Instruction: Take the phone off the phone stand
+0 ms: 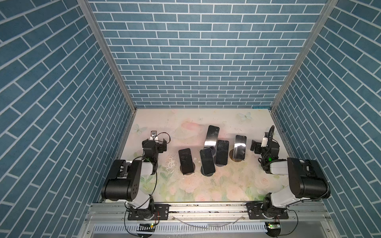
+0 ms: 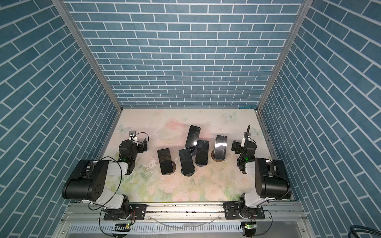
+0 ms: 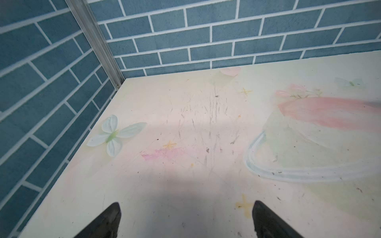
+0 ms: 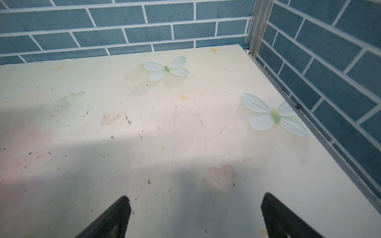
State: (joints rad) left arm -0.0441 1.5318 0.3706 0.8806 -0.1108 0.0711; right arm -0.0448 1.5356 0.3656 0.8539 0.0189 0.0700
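Several dark phones stand on round-based phone stands in the middle of the table in both top views. The leftmost phone [image 1: 186,160] [image 2: 165,160] leans on a black stand [image 1: 189,172]. The rightmost phone [image 1: 239,146] [image 2: 220,146] sits on a brownish stand [image 1: 237,159]. My left gripper [image 1: 155,142] [image 2: 134,144] [image 3: 187,205] is open and empty over bare table, left of the phones. My right gripper [image 1: 264,144] [image 2: 244,145] [image 4: 196,197] is open and empty, right of them. Neither wrist view shows a phone or a stand.
Three more phones [image 1: 207,161] [image 1: 222,152] [image 1: 212,136] crowd the centre, overlapping from above. Blue brick-pattern walls [image 1: 198,61] close in the back and both sides. A worn white patch [image 1: 171,163] marks the floral tabletop [image 1: 206,189] near the left arm.
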